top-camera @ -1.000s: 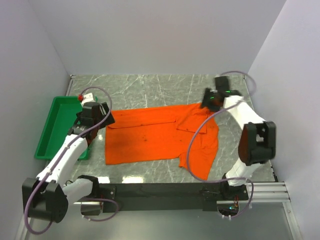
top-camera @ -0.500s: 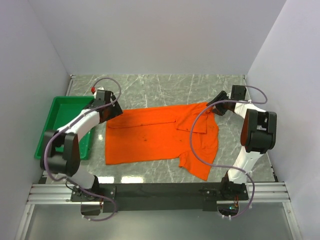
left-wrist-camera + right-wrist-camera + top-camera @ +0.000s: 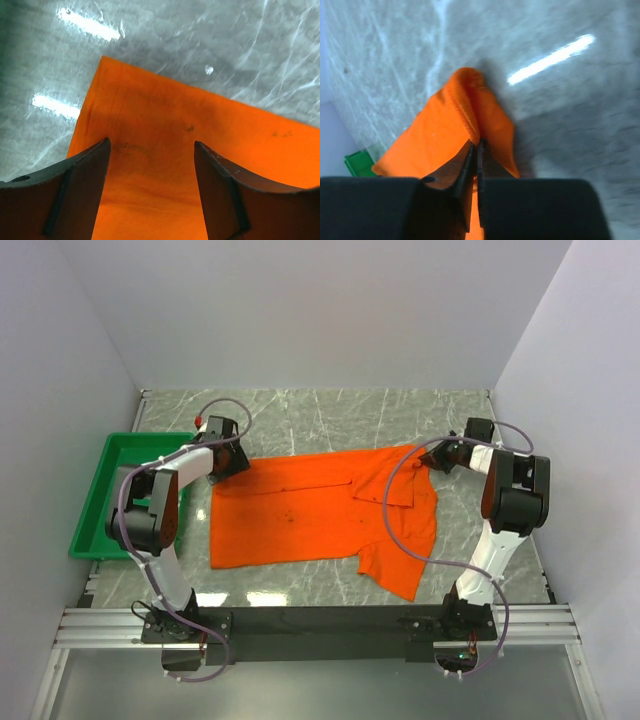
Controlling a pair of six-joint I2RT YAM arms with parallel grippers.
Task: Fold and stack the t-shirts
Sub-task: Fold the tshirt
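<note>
The orange t-shirt (image 3: 310, 510) lies spread on the marble table, with its right part rumpled and one flap reaching toward the near edge. My left gripper (image 3: 236, 462) is at the shirt's far left corner. In the left wrist view it (image 3: 151, 144) is open, its two fingers straddling flat orange cloth (image 3: 165, 115) close above it. My right gripper (image 3: 437, 458) is at the far right corner. In the right wrist view it (image 3: 476, 142) is shut on a pinched fold of the shirt (image 3: 445, 120).
A green tray (image 3: 120, 490) stands at the left of the table beside the left arm, and a corner of it (image 3: 357, 162) shows in the right wrist view. White walls close in the table on the left, back and right.
Both arms stretched out to the shirt's far corners. The right gripper closed on the right corner. The left jaws narrowed somewhat and stay apart over the cloth.
</note>
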